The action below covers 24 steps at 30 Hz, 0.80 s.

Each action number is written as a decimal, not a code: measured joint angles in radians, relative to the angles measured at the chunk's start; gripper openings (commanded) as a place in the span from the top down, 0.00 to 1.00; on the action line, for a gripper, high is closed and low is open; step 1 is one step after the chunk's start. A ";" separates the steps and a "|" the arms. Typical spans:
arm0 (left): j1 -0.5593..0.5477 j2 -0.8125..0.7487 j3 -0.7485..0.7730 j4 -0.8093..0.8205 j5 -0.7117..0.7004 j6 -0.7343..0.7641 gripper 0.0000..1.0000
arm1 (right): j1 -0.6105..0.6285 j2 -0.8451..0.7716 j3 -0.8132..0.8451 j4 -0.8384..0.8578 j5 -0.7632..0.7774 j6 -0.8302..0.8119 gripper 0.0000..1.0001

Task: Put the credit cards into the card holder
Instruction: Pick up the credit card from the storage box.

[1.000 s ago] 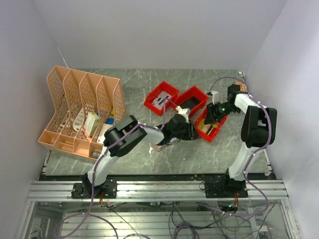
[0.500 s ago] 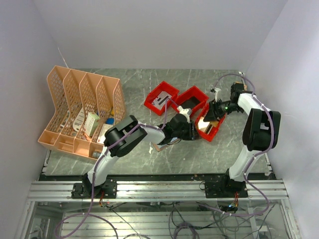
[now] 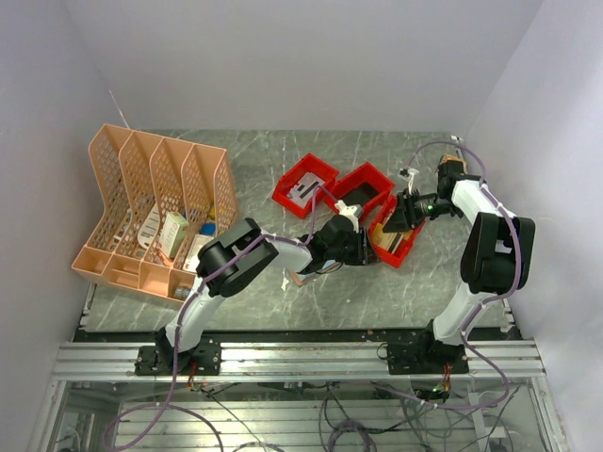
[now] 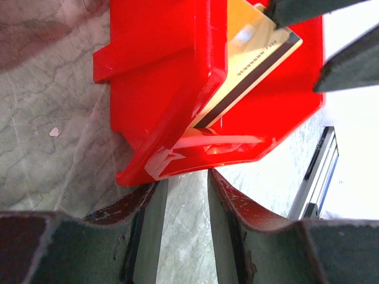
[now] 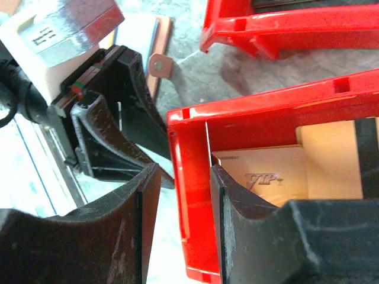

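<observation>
A gold card with a dark stripe [image 4: 251,59] lies inside the nearest red bin [image 3: 405,247]; its "VIP" face shows in the right wrist view [image 5: 266,171]. My right gripper [image 3: 400,215] is open and hovers above that bin. My left gripper [image 3: 370,250] is open by a narrow gap, its tips at the bin's outer edge [image 4: 177,165]. The tan card holder [image 3: 303,278] lies on the table beside the left arm, and its edge shows in the right wrist view [image 5: 166,41]. I cannot make out a light blue card.
Two more red bins [image 3: 304,184] [image 3: 363,191] stand behind the left gripper, the left one holding a greyish item. A peach mesh file rack [image 3: 155,212] with papers stands at far left. Walls close in the back and the sides.
My right arm's elbow swung outward to the right and its gripper rose higher over the bin. The left arm and the bin stayed almost still.
</observation>
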<state>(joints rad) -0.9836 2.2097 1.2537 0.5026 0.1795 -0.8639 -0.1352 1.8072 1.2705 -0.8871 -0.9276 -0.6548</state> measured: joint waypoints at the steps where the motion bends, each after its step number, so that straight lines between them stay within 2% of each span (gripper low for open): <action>1: 0.000 0.000 0.000 0.000 0.000 0.000 0.55 | 0.000 -0.005 -0.003 -0.007 -0.007 -0.002 0.61; 24: 0.005 0.000 0.000 0.000 0.000 0.004 0.55 | 0.003 -0.075 -0.049 -0.116 -0.064 -0.066 0.64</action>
<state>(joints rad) -0.9791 2.2097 1.2537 0.5026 0.1791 -0.8597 -0.1322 1.7321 1.2217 -1.0035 -0.9920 -0.7208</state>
